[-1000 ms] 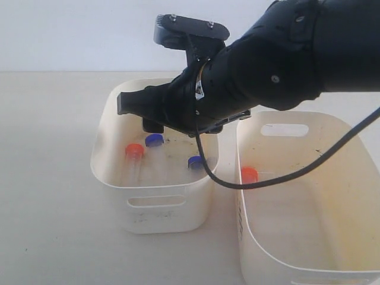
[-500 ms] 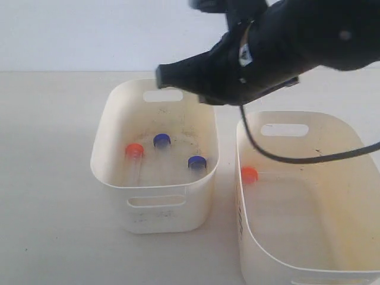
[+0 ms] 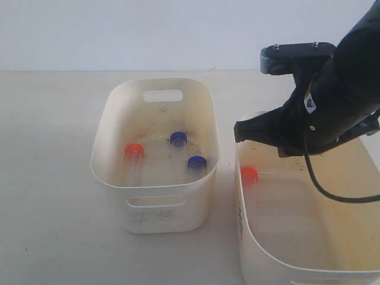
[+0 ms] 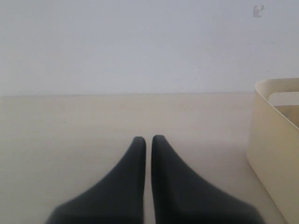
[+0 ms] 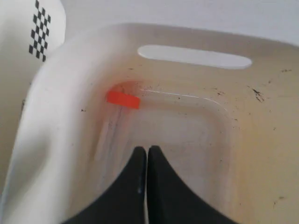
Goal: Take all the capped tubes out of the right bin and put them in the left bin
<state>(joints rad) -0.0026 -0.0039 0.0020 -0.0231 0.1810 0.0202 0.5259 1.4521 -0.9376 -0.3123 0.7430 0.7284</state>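
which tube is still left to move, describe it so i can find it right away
Find the right bin, the tub under the dark arm. Against its wall that faces the left bin lies a clear tube with an orange-red cap. It is the only tube in that bin; the other three tubes lie in the left bin.

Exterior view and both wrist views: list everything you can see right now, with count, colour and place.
Table: one, beige, under everything.
Left bin: one, cream-white with a speckled floor, on the table.
Right bin: one, cream-white, beside the left bin.
Blue-capped tubes: two, clear, in the left bin.
Orange-capped tubes: two, clear, one in each bin.
Checkered marker: one, black and white, outside the right bin.
Cable: one, black, hanging off the right arm.
Right arm: one, black, over the right bin.
Right claw: one, black, shut and empty, above the right bin.
Left claw: one, black, shut and empty, over the table.
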